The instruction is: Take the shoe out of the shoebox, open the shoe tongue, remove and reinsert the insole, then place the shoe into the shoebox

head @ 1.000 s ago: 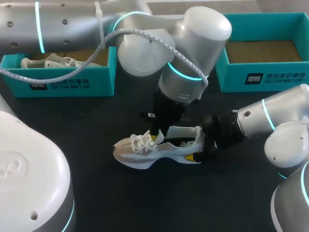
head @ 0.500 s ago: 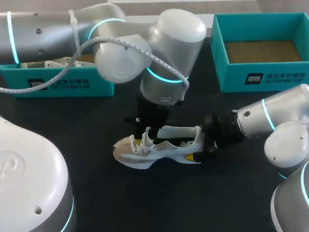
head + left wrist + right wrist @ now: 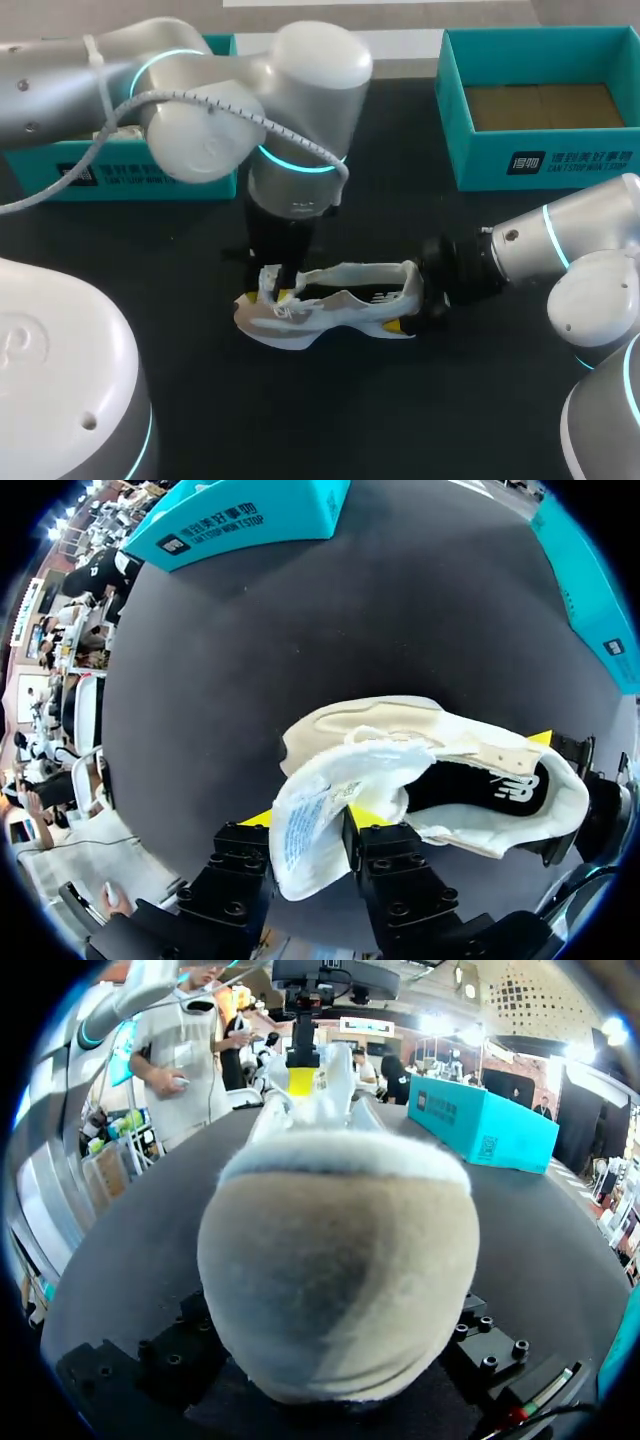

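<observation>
Cream mesh over white foam: the low running shoe (image 3: 330, 310) stands on its sole on the black table top (image 3: 400, 420), out of both boxes, toe toward my left arm.

- Left gripper (image 3: 312, 817): closed on the padded white tongue (image 3: 305, 830), one yellow tip on each face, label side toward the camera. Tongue is folded forward over the laces, throat open, dark lining showing. I cannot make out the insole as a separate piece.
- Right gripper (image 3: 428, 295): clamped on the heel (image 3: 335, 1270), one finger on each side, bracing it.
- Open teal cardboard shoebox (image 3: 455, 120) with a bare brown floor sits well apart behind the heel. A second teal box (image 3: 150, 178) lies behind my left arm.

Risks, as I judge them:
- The tongue is soft and thick, so a harder pull could slide it out of the pinch and let it spring back over the throat.
- The laces look threaded. Pulling against them may lift the toe or twist the shoe in the heel grip.
- The heel collar is padded. It could compress and creep free, leaving the shoe loose.
- If I let the tongue go to reach inside, the opening may close.
</observation>
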Robot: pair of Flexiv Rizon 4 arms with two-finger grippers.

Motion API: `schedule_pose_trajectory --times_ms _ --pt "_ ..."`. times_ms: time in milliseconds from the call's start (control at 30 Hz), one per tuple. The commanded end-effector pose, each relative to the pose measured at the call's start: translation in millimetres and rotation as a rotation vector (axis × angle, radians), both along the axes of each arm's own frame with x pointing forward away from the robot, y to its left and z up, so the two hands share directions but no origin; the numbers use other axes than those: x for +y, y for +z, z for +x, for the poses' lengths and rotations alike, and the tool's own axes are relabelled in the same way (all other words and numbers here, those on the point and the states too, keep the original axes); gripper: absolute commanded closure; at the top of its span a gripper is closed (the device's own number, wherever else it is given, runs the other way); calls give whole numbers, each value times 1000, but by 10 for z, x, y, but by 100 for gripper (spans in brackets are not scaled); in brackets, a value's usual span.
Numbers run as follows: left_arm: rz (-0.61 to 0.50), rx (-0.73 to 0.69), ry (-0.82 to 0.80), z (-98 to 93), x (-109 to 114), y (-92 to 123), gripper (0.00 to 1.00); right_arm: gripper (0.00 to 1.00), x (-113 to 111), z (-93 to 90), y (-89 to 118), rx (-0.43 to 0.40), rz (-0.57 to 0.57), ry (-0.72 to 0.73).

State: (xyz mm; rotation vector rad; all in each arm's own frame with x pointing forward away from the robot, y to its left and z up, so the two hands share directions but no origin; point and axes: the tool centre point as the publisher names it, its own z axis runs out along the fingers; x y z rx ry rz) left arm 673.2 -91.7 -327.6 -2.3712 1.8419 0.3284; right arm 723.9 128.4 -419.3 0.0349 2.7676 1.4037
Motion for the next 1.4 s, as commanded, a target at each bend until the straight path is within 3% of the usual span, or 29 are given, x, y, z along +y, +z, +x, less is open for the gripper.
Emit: schedule_pose_trajectory --times_ms 33,400,667,700,733,767,833,900,1200,1400 --pt "31 -22 154 27 67 -130 64 100 8 7 -5 0 -4 -2" --pt "84 18 219 147 345 -403 56 100 8 7 -5 0 -4 -2" --pt "86 36 224 146 374 -473 53 100 8 7 -5 0 -4 -2" --pt "85 38 227 143 378 -477 49 100 8 7 -5 0 -4 -2" --pt "84 40 228 138 385 -477 33 100 8 7 -5 0 -4 -2" --pt "84 40 229 132 394 -468 25 100 8 7 -5 0 -4 -2" --pt "71 36 221 128 406 -397 9 100 8 7 -5 0 -4 -2" --pt "44 26 202 135 410 -292 0 100 8 7 -5 0 -4 -2" --pt "-39 -34 61 258 341 189 0 100 8 7 -5 0 -4 -2" --pt "-161 -87 -266 412 191 568 0 100 8 7 -5 0 -4 -2"
